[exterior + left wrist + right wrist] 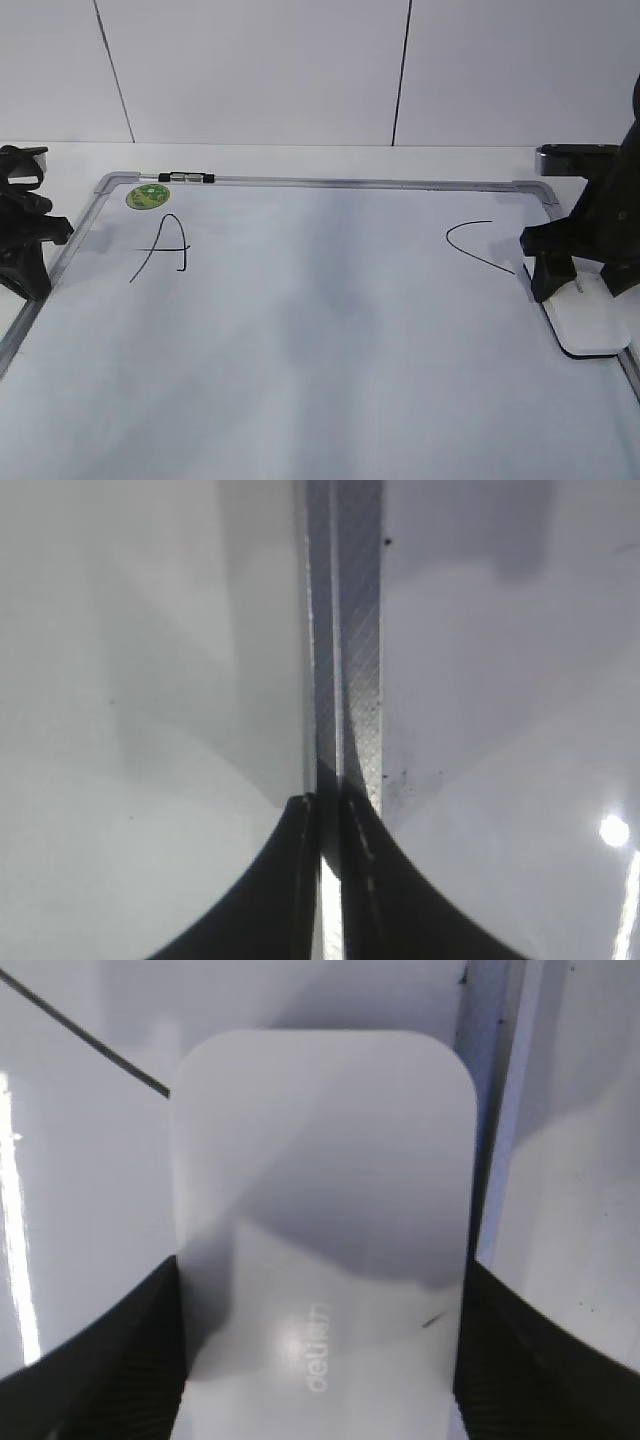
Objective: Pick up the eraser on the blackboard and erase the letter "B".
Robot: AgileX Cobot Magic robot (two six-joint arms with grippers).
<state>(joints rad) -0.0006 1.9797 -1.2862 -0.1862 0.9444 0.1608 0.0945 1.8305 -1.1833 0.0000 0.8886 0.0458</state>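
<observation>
Right gripper (320, 1360) clamps eraser (320, 1210) sides; long axis parallel to blackboard (320, 350) right edge.

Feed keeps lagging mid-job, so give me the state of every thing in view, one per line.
eraser: flat on the board by its right edge, between the right gripper's fingers.
blackboard: flat; "A" and "C" written, middle blank.
letter "B": none visible.
right gripper: straddling the eraser.
left gripper: shut, over the left frame.
green sticker: stuck near the top-left corner.
</observation>
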